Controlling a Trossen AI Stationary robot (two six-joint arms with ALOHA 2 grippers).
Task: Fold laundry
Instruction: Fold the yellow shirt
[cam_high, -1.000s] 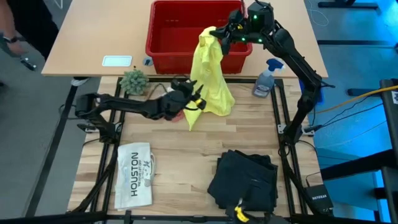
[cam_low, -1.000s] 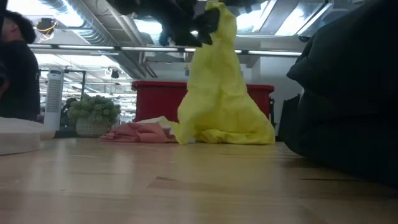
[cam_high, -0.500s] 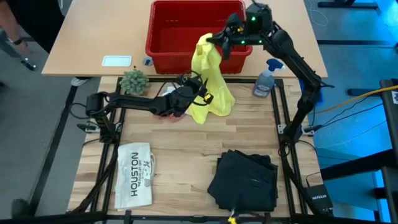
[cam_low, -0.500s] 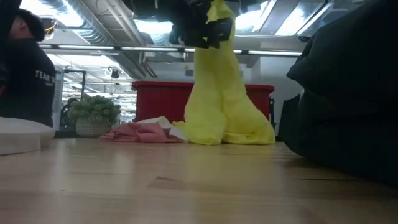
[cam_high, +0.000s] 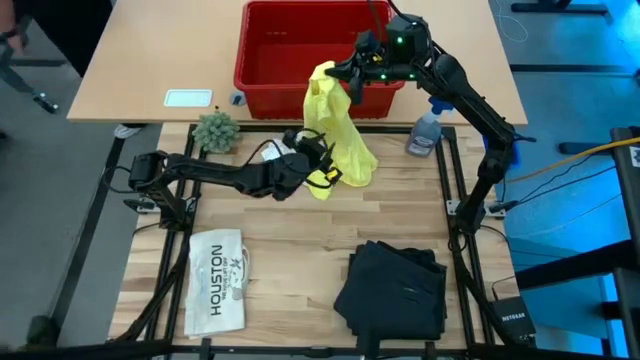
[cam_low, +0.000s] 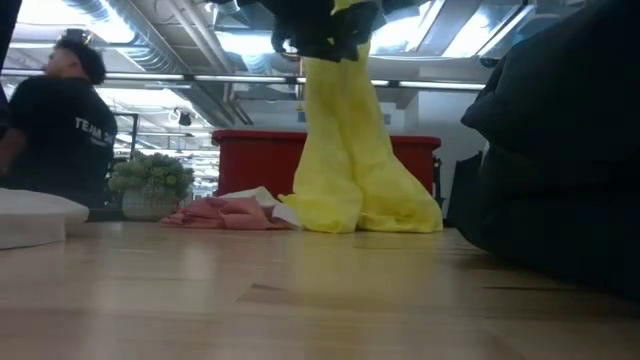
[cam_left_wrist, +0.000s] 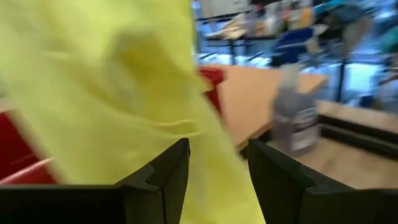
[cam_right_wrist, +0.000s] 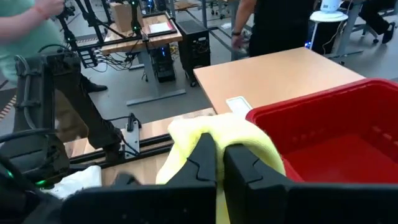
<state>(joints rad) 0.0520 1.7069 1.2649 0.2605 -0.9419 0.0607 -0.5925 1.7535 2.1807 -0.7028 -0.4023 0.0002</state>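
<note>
Two dark arms were seen from above. The yellow T-shirt (cam_high: 338, 125) was held up at its top by the right gripper (cam_high: 350, 78), whose fingers were clamped shut on the cloth just in front of the red basket (cam_high: 262, 60) at the far edge of the tabletop (cam_high: 290, 260). Lower down, the left gripper (cam_high: 322, 165) was set against the hanging shirt near the far middle of the tabletop, its fingers parted with yellow fabric between them. The black trousers (cam_high: 395, 290) lay heaped by the near right edge, well apart from the shirt. A white cloth (cam_high: 272, 150) was partly hidden under the left arm. The flat white "HOUSTON" item (cam_high: 216, 280) lay near the near left corner, a small plant (cam_high: 215, 130) and a spray bottle (cam_high: 427, 125) along the far edge.

From table height, the shirt (cam_low: 350, 150) was seen hanging upright, its lower folds resting on the wood. A pink cloth (cam_low: 222, 212) lay beside it.

Past the left wrist, yellow cloth (cam_left_wrist: 106, 93) was seen between the two parted fingers (cam_left_wrist: 165, 171).

Past the right wrist, the closed fingers (cam_right_wrist: 205, 155) were seen pinching the shirt's top (cam_right_wrist: 249, 134) beside the basket (cam_right_wrist: 329, 124).
</note>
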